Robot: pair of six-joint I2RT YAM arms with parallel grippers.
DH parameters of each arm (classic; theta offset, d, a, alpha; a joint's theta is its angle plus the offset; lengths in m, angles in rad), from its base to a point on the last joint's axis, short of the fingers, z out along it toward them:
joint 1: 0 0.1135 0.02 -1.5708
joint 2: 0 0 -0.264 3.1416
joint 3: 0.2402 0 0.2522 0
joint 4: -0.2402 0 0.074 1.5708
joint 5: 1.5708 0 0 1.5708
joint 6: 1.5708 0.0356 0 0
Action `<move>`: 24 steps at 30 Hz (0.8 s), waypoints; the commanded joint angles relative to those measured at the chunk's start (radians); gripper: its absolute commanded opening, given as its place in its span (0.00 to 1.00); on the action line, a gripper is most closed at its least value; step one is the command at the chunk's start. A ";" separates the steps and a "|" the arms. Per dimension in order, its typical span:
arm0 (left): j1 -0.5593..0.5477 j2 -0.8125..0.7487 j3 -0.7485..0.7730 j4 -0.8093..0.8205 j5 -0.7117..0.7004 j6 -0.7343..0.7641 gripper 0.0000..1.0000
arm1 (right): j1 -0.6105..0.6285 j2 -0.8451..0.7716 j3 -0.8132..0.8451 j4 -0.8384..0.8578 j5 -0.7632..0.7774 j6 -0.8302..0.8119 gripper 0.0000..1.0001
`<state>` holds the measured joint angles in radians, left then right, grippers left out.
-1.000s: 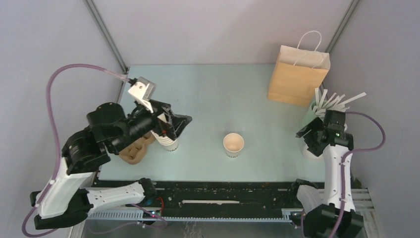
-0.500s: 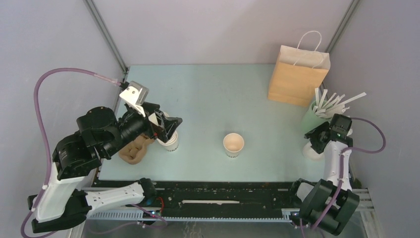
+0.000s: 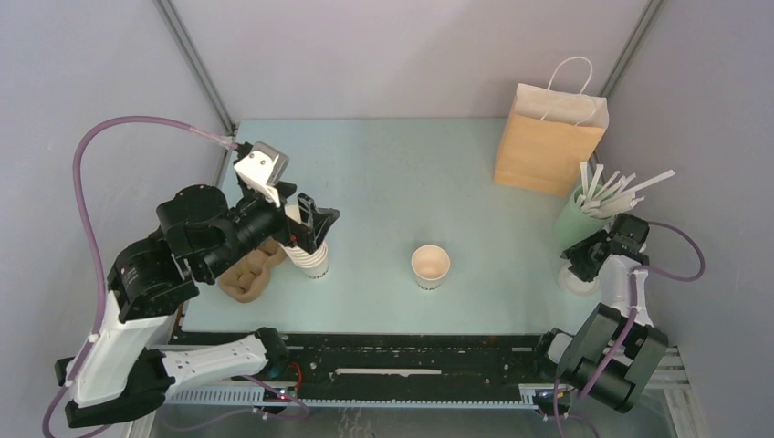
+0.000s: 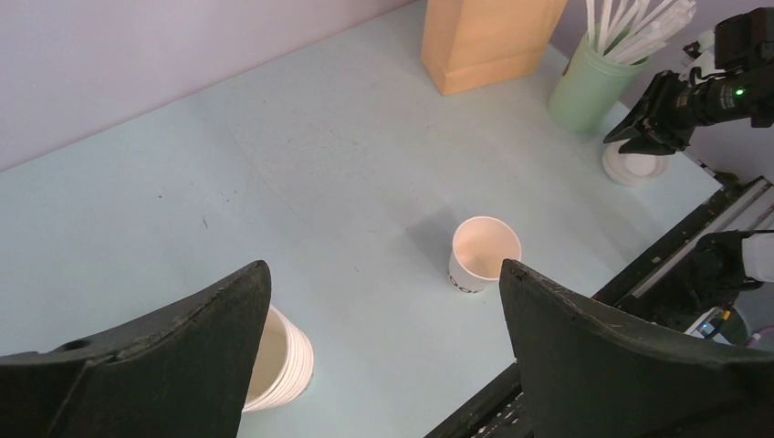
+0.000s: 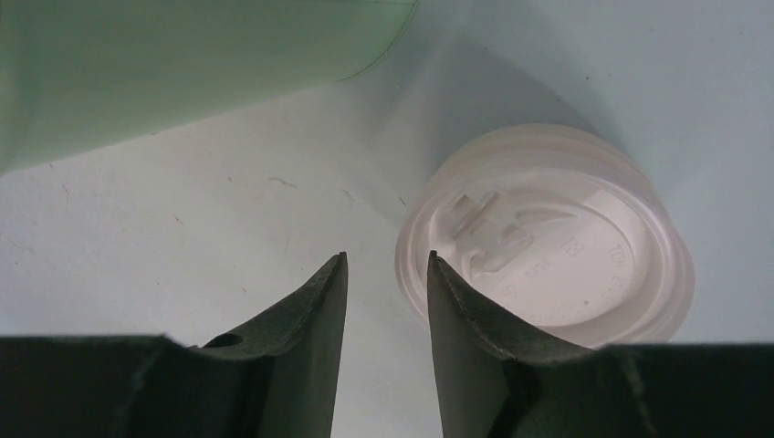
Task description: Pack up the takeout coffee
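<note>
The single small cream cup [image 3: 430, 265] stands upright mid-table with its tan inside showing and no lid on it; it also shows in the left wrist view [image 4: 484, 256]. White plastic lids [image 3: 575, 279] lie at the right edge. In the right wrist view my right gripper [image 5: 385, 257] is narrowly open and empty. Its right fingertip sits at the left rim of the top lid [image 5: 557, 246]. My left gripper [image 3: 318, 224] is wide open and empty above the stack of nested cups [image 3: 311, 259], which shows under its left finger [image 4: 278, 360].
A brown paper bag [image 3: 548, 137] with handles stands at the back right. A green holder of white sticks [image 3: 580, 212] stands just behind the lids. A brown cardboard cup carrier [image 3: 246, 276] lies left of the cup stack. The black rail [image 3: 411, 360] runs along the near edge.
My right gripper has dropped lower and closer to the lids. My left arm has stayed over the cup stack. The single cup has not moved.
</note>
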<state>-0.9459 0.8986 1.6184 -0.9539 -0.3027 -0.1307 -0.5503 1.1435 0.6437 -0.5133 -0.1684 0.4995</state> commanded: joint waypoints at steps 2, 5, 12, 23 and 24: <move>0.026 0.024 0.055 0.011 0.022 0.049 1.00 | -0.005 0.010 -0.011 0.050 0.010 -0.013 0.45; 0.030 0.028 0.055 0.011 0.021 0.051 1.00 | -0.006 0.018 -0.018 0.053 0.019 -0.012 0.45; 0.032 0.029 0.057 0.008 0.022 0.060 1.00 | -0.006 0.019 -0.018 0.047 0.033 -0.016 0.28; 0.031 0.023 0.062 0.007 0.030 0.069 1.00 | -0.006 -0.046 -0.018 -0.005 0.048 -0.025 0.16; 0.031 0.023 0.061 0.007 0.031 0.068 1.00 | -0.005 -0.055 -0.018 -0.010 0.048 -0.026 0.16</move>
<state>-0.9203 0.9272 1.6257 -0.9539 -0.2836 -0.0887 -0.5503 1.1286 0.6281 -0.4995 -0.1402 0.4946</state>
